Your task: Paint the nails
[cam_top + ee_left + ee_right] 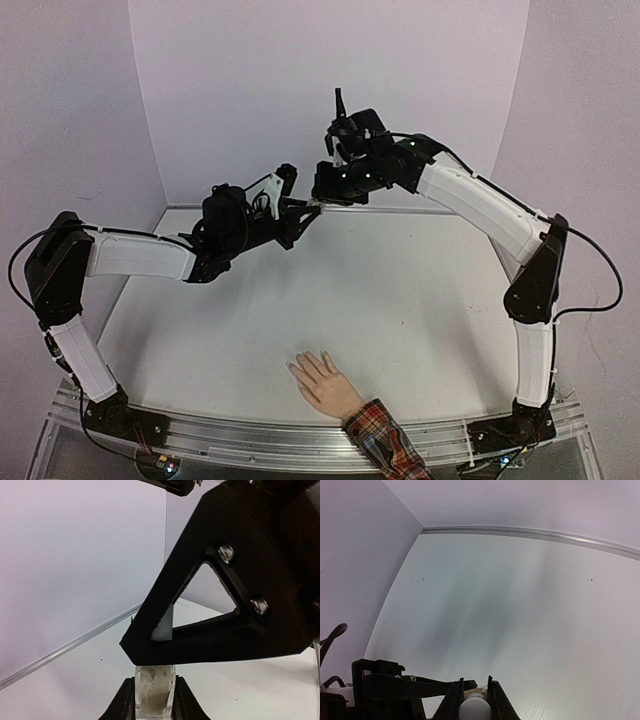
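The flesh-coloured mannequin hand (325, 380) lies palm down at the table's near edge, its red plaid cuff (385, 442) toward me. Its nails are too small to make out. Both arms meet high at the back centre, far from the hand. My left gripper (306, 209) is shut on a small clear glass polish bottle (155, 692). My right gripper (326, 193) is shut on the bottle's white cap (475, 709), directly above the bottle. The cap also shows through the right finger's triangular opening in the left wrist view (163, 627).
The white table (400, 290) is walled by pale panels at the back and sides, with a metal strip (530, 532) along the back edge. The left gripper's black body (390, 690) sits close beside the right fingers.
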Motion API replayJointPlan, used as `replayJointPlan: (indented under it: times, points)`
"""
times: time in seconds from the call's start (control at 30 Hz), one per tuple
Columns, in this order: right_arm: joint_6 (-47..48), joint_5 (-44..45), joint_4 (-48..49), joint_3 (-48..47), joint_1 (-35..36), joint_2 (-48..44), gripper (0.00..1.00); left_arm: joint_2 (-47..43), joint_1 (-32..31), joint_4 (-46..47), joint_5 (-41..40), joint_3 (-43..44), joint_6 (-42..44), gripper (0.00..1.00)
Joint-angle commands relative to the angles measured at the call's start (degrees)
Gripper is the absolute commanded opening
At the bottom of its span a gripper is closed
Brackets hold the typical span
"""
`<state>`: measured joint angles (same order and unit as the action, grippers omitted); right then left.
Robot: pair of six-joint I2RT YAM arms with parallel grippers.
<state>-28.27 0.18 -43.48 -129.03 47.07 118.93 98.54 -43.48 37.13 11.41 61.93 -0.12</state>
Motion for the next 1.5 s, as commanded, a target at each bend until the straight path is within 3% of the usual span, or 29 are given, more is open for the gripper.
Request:
replayJointPlan:
  times: [0.0,0.07,0.2,0.37,0.5,0.6,0.83,0.9,1.03,1.2,1.37,1.47]
  points:
    - [3.2,0.7,0.6,-1.3,-0.3,-0.9,0.07,-1.2,-0.1,1.2,3.3,3.4,-2.0,0.0]
    - [6.4,-1.0,0.7,-0.3,-0.3,-1.6,0.01,-2.5,0.0,0.1,5.9,3.1,-2.9,0.0]
    - [14.5,-9.1,2.0,4.2,-0.3,-5.0,0.0,-6.6,0.2,-1.9,14.6,1.8,-5.5,0.0]
    - [25.7,-27.8,5.8,13.0,-0.4,-11.9,0.0,-11.3,1.5,-3.5,32.4,1.7,-10.7,0.0]
    - [35.7,-40.0,6.2,18.5,-0.5,-16.0,0.0,-13.0,4.3,0.4,44.4,1.1,-19.1,0.0]
    - [37.3,-45.6,6.1,19.4,-0.5,-17.1,0.0,-13.4,6.1,3.8,50.1,0.4,-24.2,0.0]
    - [35.2,-56.3,6.6,16.7,-0.5,-15.7,0.0,-10.3,6.7,1.9,56.6,4.4,-26.4,0.0]
    - [34.9,-53.6,6.7,17.2,-0.5,-16.2,0.03,-10.1,6.9,1.7,54.7,4.5,-26.1,0.0]
    - [28.5,-43.5,6.9,17.8,-0.5,-17.8,0.46,-12.8,7.2,-4.7,41.4,2.6,-18.1,0.0]
    - [15.2,-21.8,7.8,19.5,-0.5,-19.0,0.74,-15.0,6.7,-6.3,22.3,-1.5,-11.3,0.0]
    - [2.6,-8.8,8.8,19.7,-0.1,-18.0,0.76,-14.8,3.0,-6.7,5.3,-2.8,-2.2,0.0]
    - [-0.3,-4.2,9.4,16.6,0.8,-15.0,0.75,-13.1,2.4,-6.0,1.6,-2.1,-0.9,0.0]
